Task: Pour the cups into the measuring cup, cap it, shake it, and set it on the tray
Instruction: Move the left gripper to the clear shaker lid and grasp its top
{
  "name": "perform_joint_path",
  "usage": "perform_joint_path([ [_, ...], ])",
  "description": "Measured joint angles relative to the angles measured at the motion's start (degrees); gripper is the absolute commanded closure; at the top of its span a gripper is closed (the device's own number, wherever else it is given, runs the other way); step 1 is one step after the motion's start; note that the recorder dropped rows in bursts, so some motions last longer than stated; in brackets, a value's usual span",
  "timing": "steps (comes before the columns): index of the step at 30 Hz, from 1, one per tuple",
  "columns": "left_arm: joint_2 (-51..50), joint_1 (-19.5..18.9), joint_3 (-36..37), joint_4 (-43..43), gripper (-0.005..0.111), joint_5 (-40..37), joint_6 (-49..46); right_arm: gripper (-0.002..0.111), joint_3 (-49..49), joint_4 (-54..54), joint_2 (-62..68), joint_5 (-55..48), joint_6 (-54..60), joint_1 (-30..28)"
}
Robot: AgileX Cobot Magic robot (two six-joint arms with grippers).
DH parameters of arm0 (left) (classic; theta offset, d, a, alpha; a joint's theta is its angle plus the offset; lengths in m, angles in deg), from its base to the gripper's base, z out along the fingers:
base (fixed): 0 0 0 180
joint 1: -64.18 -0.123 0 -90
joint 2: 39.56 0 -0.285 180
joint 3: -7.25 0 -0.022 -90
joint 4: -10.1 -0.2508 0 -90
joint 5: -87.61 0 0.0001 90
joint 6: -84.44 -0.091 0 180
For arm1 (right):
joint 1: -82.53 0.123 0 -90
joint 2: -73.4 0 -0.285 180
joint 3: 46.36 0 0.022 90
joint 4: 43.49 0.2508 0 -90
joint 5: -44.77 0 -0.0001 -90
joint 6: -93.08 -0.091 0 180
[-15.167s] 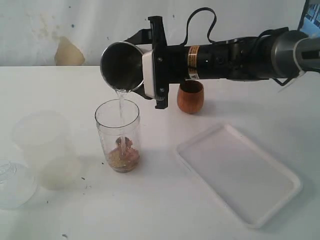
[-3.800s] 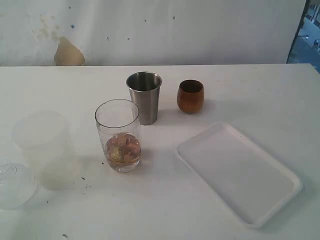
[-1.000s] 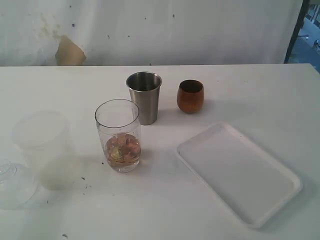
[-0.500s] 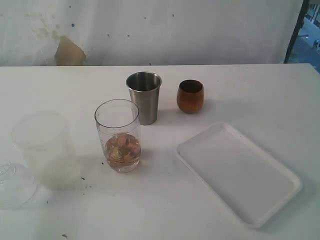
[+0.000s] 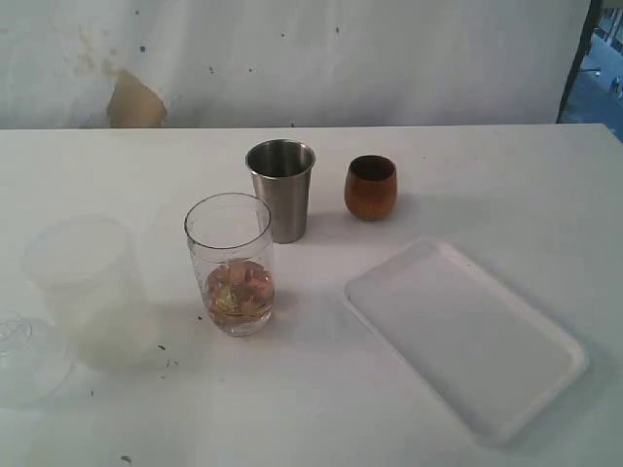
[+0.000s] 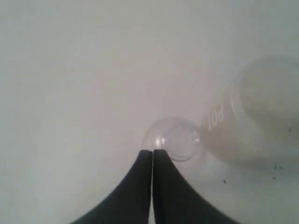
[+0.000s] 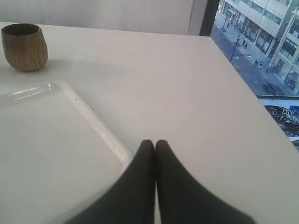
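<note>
The measuring cup stands upright and open-topped on the white tabletop, left of centre in the exterior view. Its lower part holds brownish pieces in liquid. The steel tumbler stands upright just behind it and slightly to the right, close but apart. The wooden cup stands upright to the right of the tumbler, with a clear gap between them. The white tray lies flat at the front right, well apart from the cups, with its long side running diagonally. A frosted plastic cup stands to the left of the measuring cup. The clear domed cap rests on the tabletop at the far left edge, just beside the frosted cup, neck upward. In the left wrist view, the left gripper has its jaws pressed together on nothing. Their tips overlap the rim of the cap in this view, but are still away from it. The right gripper has its jaws closed and empty over the tabletop, beside a corner of the tray.
</note>
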Motion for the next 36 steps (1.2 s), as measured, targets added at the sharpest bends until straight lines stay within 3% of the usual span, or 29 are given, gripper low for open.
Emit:
perform_joint_path([
  [5, -10.16, 0.00, 0.00, 14.42, 0.054, 0.44, -13.82, 0.108, 0.00, 0.00, 0.00, 0.00, 0.00, 0.00],
  [10, -16.60, 0.00, -0.36, 19.69, 0.054, 1.03, -21.33, 0.108, 0.00, 0.00, 0.00, 0.00, 0.00, 0.00],
  [19, -25.65, 0.00, -4.96, 17.77, 0.053, -0.96, -31.19, 0.108, 0.00, 0.00, 0.00, 0.00, -0.46, 0.00],
  [26, -29.29, 0.00, -6.54, 9.12, 0.029, -0.37, -30.93, 0.108, 0.00, 0.00, 0.00, 0.00, -0.91, 0.00],
  [31, -30.85, 0.09, -7.38, 11.00, 0.037, 0.09, -32.75, 0.108, 0.00, 0.00, 0.00, 0.00, -0.91, 0.00],
  [36, -32.27, 2.76, -7.38, 11.32, 0.036, -1.07, -38.14, 0.108, 0.00, 0.00, 0.00, 0.00, -0.91, 0.00],
])
